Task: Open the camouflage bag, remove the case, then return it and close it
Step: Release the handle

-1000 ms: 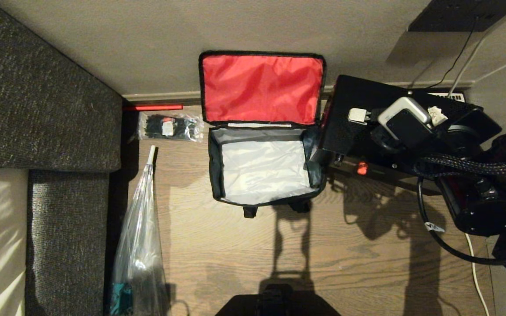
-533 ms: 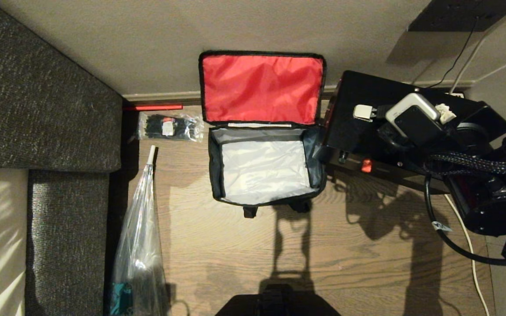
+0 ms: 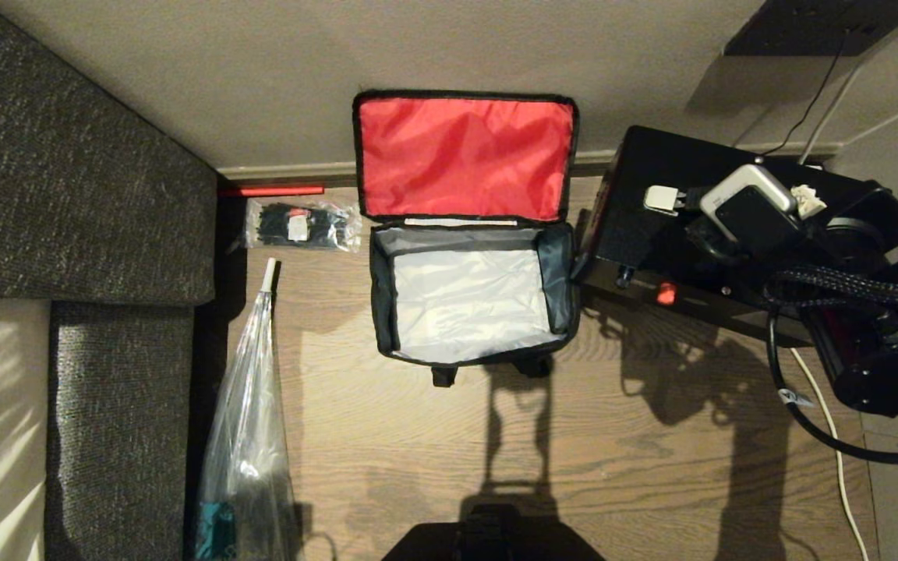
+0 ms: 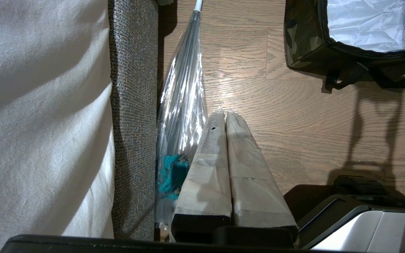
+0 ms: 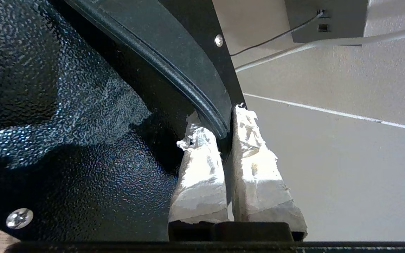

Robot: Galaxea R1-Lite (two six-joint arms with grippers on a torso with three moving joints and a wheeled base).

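- The camouflage bag lies on the floor, flap thrown back against the wall with its red lining up, so its pale interior is open for the return; it sits to the left of the right end effector.
- The case hangs above the floor right of the bag, lifted clear, judging by the shadow beneath.
- The right end effector is pinched nearly closed on the case's strap handle.
- The left end effector is parked, fingers together, empty, near the clear plastic bag.
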